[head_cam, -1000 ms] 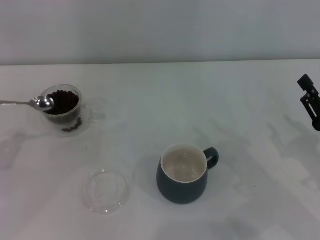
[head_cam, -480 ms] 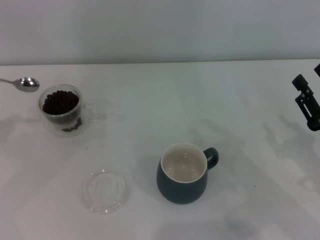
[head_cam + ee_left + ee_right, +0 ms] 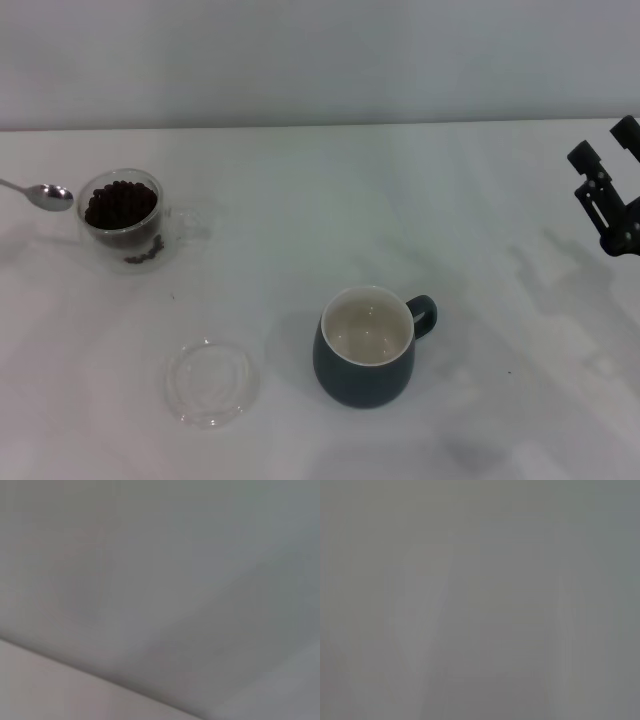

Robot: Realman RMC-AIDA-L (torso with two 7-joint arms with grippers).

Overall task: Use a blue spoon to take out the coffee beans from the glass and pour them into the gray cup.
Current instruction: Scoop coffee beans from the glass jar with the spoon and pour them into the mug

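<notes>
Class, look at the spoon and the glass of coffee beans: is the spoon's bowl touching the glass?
Apart. In the head view the silver spoon bowl sits just left of the glass, with a thin strip of white table visible between them.

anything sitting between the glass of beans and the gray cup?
Nothing on the direct line: the head view shows bare table between the glass and the gray cup. The shallow clear dish lies nearer the robot, off that line.

glass (image 3: 122, 218) and gray cup (image 3: 365, 348) well apart, bare table (image 3: 300, 220) between
</notes>
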